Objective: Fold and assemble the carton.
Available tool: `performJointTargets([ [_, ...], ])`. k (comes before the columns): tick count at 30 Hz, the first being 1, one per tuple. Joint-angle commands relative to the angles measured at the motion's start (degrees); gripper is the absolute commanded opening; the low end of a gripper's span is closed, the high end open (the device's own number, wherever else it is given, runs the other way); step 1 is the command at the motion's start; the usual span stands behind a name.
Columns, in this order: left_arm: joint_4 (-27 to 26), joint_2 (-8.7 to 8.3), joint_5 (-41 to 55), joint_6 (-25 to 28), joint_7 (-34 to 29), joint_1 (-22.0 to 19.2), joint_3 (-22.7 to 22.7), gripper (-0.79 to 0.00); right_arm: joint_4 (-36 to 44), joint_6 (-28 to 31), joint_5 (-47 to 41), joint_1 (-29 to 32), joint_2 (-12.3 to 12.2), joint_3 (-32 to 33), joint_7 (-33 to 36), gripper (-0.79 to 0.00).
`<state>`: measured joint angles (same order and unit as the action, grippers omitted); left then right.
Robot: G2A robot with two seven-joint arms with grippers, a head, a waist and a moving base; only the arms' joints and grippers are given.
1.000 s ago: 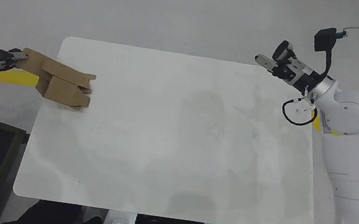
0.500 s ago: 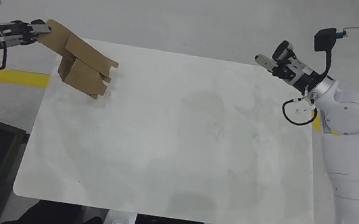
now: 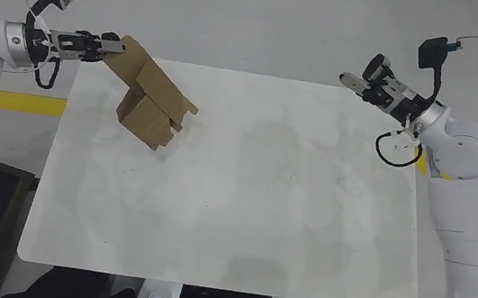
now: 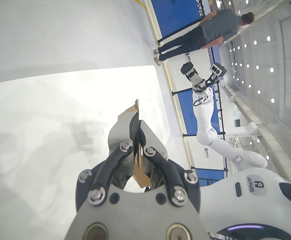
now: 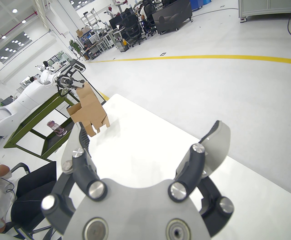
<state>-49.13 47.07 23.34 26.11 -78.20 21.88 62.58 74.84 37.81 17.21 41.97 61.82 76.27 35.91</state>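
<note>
A brown, unfolded carton [image 3: 150, 96] hangs tilted over the white table's [image 3: 242, 195] far left corner, its flaps drooping toward the surface. My left gripper [image 3: 112, 44] is shut on the carton's upper edge; the cardboard edge [image 4: 137, 136] is pinched between the black pads. From the right wrist view the carton [image 5: 88, 109] dangles from the left gripper [image 5: 78, 84] across the table. My right gripper [image 3: 354, 80] stands open above the far right corner, nothing between its fingers [image 5: 79, 136].
A green rack [image 5: 38, 122] with a pink bottle [image 5: 55, 128] stands beside the table's left side. A yellow floor line [image 3: 18, 102] runs past the left edge. A black chair [image 5: 31, 179] sits near the front.
My left gripper has lifted the carton and carried it rightward and farther back, from off the left edge to over the table's far left corner. The right arm has kept still.
</note>
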Motion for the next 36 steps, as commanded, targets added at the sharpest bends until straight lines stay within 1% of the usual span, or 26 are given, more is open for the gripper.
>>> performJointTargets([
  [1, -1.32, 0.04, 1.09, -0.12, -0.11, -0.08, -1.79, -0.785, 0.0, 0.0, 0.0, 0.0, 0.0, 0.0, 0.0, 0.0],
  [8, -5.68, 0.44, 7.65, -2.5, -2.49, -0.16, -6.72, -0.785, 0.0, 0.0, 0.0, 0.0, 0.0, 0.0, 0.0, 0.0],
  [15, -8.88, 0.94, 12.96, -3.14, -3.12, 1.15, -9.52, -0.785, 0.0, 0.0, 0.0, 0.0, 0.0, 0.0, 0.0, 0.0],
  [36, -8.97, 0.98, 13.29, -3.19, -3.18, 1.23, -9.68, -0.785, 0.0, 0.0, 0.0, 0.0, 0.0, 0.0, 0.0, 0.0],
])
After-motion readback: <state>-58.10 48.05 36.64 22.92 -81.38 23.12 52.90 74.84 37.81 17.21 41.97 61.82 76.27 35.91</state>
